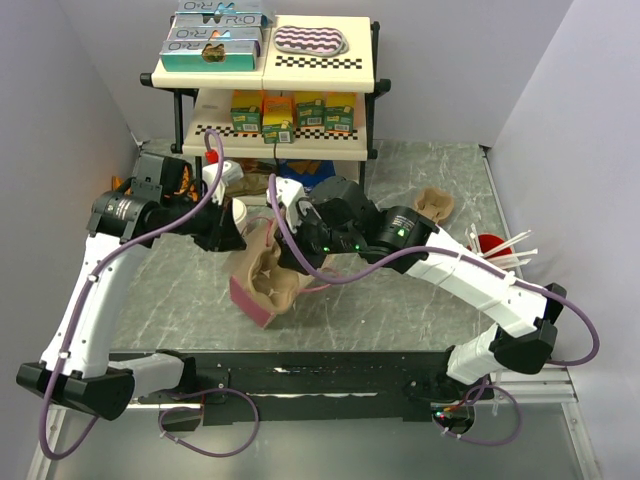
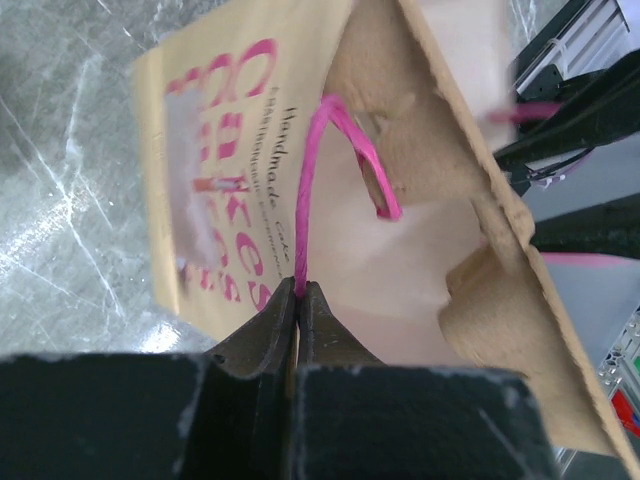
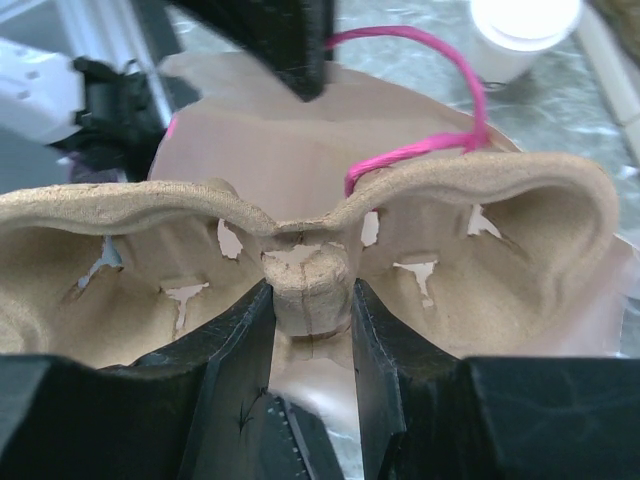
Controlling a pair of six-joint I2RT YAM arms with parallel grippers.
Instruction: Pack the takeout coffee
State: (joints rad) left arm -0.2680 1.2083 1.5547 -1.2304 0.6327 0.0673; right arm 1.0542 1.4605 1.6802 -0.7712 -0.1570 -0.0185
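Hard to see much of the takeout coffee (image 1: 238, 214) from above: just its white lid showing on the table behind the paper bag (image 1: 250, 296), right beside the left arm's wrist, the cup body mostly hidden. From the right wrist it's a white lid and the cup body below it, cut off by the top edge. The left gripper (image 2: 298, 295) has its fingers pinched tight on the bag's pink handle (image 2: 310, 190), holding the bag tilted. The right gripper (image 3: 310, 300) is clamped on the centre post of a pulp cup carrier (image 3: 300, 205), which sits in the bag's mouth, with its far side buried from view. On the bag I can read "Cakes" in big pink letters and "Handmade" in thin dark script; the rest is washed out by glare. Up on the shelf (image 1: 318, 70), the teal boxes (image 1: 215, 28) show "RO", nothing more legible.
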